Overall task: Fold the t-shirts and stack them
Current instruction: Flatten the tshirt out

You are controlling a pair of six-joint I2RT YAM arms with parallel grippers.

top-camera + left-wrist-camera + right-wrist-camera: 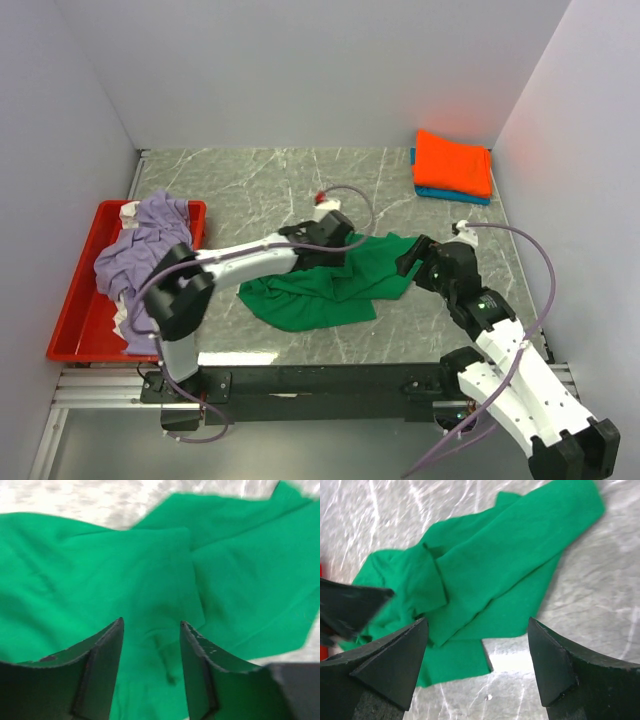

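Task about half done, 2 of 4: the orange t-shirt [453, 163] lies folded on the blue t-shirt [455, 195] at far right. The green t-shirt [330, 285], rumpled at table centre, and the lavender t-shirt [140, 255] (heaped over the red tray [80, 312], left) await folding. Left gripper [151, 630] and right gripper [477, 635] hover over green cloth, jaws apart, holding nothing.

Plain white walls [300, 70] around a grey marbled tabletop [260, 180]
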